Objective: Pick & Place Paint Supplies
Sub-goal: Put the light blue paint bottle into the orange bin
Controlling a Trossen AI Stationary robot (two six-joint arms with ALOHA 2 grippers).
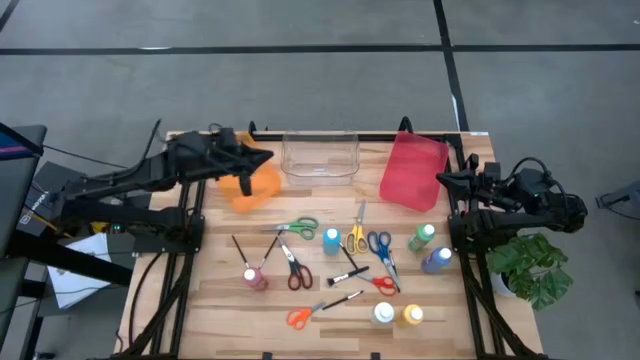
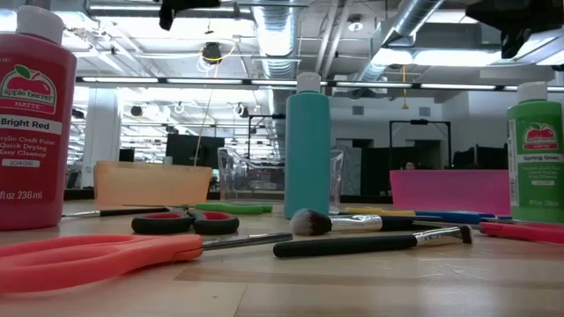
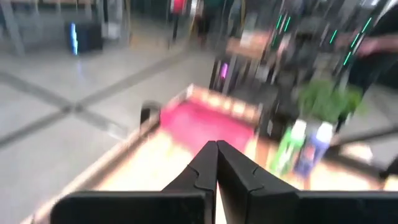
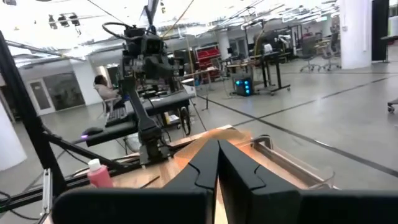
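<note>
Paint supplies lie scattered on the wooden table [image 1: 215, 300]. There are green scissors [image 1: 297, 228], a teal-blue bottle [image 1: 331, 240] [image 2: 307, 145], yellow scissors [image 1: 357, 235], blue scissors [image 1: 380, 246], a green bottle [image 1: 422, 237] and a pink bottle [image 1: 255, 279]. Nearer me are orange scissors [image 1: 299, 317], a white bottle [image 1: 383, 313], a yellow bottle [image 1: 412, 315] and dark brushes [image 2: 370, 242]. My left gripper [image 1: 264, 157] [image 3: 217, 149] hovers shut above the orange bin [image 1: 250, 187]. My right gripper [image 1: 441, 178] [image 4: 217, 149] hovers shut beside the red bin [image 1: 413, 170]. Neither holds anything.
A clear bin [image 1: 320, 157] sits at the far edge between the orange and red bins. A potted plant [image 1: 535, 265] stands off the table's right side. A blue-purple bottle [image 1: 436, 260] stands near the right edge. Bare wood shows along the near-left part of the table.
</note>
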